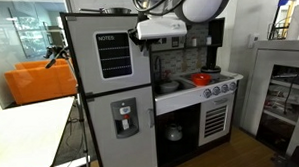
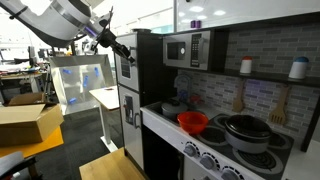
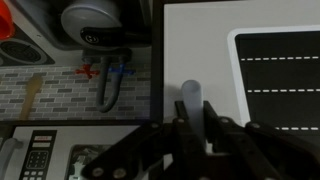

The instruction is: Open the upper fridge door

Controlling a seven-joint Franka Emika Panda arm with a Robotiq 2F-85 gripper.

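The upper fridge door (image 1: 108, 55) is light grey with a black "NOTES" chalkboard panel (image 1: 115, 57). It looks flush with the fridge body. In the wrist view the door (image 3: 200, 50) fills the right half, and its vertical grey handle (image 3: 190, 100) stands between my fingers. My gripper (image 3: 192, 128) is shut on this handle, with a finger pressed on each side. In both exterior views my gripper (image 1: 141, 34) (image 2: 122, 48) is at the door's handle edge, near the top of the fridge (image 2: 128, 70).
The lower grey door with the dispenser panel (image 1: 122, 119) sits below. The toy kitchen beside the fridge has a red bowl (image 1: 202, 79), a microwave (image 2: 186, 50) and black pots (image 2: 245, 130). A white table (image 1: 26, 133) and a cardboard box (image 2: 25, 120) stand nearby.
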